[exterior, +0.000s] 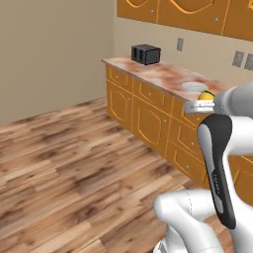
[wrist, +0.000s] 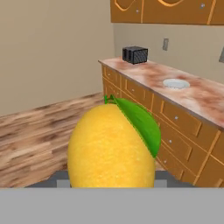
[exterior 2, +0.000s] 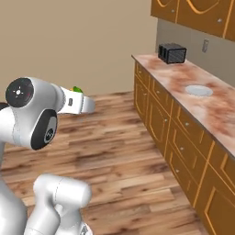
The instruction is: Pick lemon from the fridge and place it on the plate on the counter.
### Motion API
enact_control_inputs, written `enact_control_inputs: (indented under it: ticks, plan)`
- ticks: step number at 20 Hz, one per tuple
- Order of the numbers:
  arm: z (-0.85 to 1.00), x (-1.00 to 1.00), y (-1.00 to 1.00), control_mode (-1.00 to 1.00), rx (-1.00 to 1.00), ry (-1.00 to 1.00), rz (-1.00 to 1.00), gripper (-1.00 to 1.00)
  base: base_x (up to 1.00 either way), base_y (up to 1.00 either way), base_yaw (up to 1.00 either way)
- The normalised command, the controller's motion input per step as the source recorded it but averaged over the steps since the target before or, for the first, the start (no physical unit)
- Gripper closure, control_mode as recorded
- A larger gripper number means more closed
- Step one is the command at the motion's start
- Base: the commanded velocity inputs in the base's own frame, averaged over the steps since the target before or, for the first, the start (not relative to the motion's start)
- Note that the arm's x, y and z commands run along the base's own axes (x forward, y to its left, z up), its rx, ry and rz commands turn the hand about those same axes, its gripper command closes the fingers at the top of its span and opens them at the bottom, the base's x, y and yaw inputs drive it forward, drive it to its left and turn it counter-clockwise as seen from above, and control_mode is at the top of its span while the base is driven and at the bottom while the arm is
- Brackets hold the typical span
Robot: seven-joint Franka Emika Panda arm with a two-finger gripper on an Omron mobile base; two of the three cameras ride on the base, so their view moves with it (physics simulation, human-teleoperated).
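The yellow lemon (wrist: 109, 148) with a green leaf looms large in the hand view, held between my gripper's (wrist: 111, 181) fingers. From the left base camera the lemon (exterior: 205, 95) sits at the end of my hand, just in front of the counter edge and near the plate (exterior: 194, 86). In the right base view the lemon (exterior 2: 77, 90) peeks above the hand, out over the wooden floor and left of the cabinets. The small round white plate (exterior 2: 198, 90) (wrist: 176, 83) lies on the marbled counter (exterior 2: 215, 110) (exterior: 158, 74). The fridge is out of view.
A black toaster (exterior: 146, 53) (exterior 2: 172, 53) stands at the counter's far end. Orange base cabinets (exterior 2: 158, 119) run under the counter and upper cabinets (exterior: 188, 12) hang above. Open wood floor (exterior: 74, 163) lies to the left, bounded by a beige wall.
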Motion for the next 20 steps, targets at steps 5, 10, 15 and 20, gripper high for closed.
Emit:
enact_control_inputs:
  ticks: [5,10,15,20]
  plan:
    - [0.0,0.0,0.0,1.0,0.0,0.0,0.0,1.0,0.83,0.04,-0.19]
    - [0.0,0.0,0.0,1.0,0.0,0.0,0.0,1.0,0.79,0.04,-0.25]
    - [0.0,0.0,0.0,1.0,0.0,0.0,0.0,1.0,0.74,0.03,-0.28]
    - [0.0,0.0,0.0,1.0,0.0,0.0,0.0,1.0,0.7,0.0,-0.32]
